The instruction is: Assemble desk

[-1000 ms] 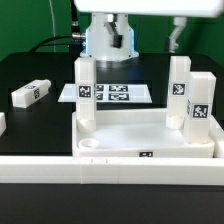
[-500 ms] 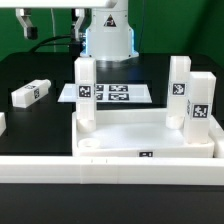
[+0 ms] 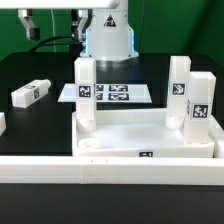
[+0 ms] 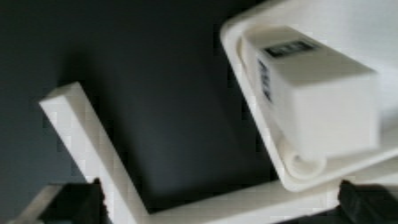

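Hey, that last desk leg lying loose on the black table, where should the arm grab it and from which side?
Probably from straight above, fingers closing across the two long side faces near the middle of the loose leg. It lies flat on the table, apart from the tabletop, with free space along both long sides, and its square section offers parallel faces to pinch.

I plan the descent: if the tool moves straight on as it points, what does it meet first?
Probably the bare black table, close beside the lying leg block; depth is unclear.
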You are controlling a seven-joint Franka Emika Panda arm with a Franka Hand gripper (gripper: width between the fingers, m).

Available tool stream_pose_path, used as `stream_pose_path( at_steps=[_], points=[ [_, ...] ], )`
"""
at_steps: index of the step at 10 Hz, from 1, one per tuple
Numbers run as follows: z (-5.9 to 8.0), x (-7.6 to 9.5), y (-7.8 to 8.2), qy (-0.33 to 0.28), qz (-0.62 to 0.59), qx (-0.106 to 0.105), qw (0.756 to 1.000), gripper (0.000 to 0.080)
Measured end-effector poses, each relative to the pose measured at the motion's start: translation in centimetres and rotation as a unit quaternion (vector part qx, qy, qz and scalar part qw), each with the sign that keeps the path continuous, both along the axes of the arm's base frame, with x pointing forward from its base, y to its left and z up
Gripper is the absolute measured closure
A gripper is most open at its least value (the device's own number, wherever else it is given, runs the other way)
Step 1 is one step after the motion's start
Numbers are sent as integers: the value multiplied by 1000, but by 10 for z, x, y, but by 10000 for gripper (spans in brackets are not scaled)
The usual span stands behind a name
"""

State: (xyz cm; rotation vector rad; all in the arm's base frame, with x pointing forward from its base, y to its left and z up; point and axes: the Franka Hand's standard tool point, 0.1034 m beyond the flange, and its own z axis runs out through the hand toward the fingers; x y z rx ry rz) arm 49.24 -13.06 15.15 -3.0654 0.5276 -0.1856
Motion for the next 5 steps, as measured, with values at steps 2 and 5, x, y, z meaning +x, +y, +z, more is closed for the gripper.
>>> stream_pose_path(
  at_steps=[2, 5],
  points=[
    [-19, -34, -37, 19, -9, -4, 1000, 151],
    [-33, -43, -57, 33, -20, -8, 999, 151]
  ],
)
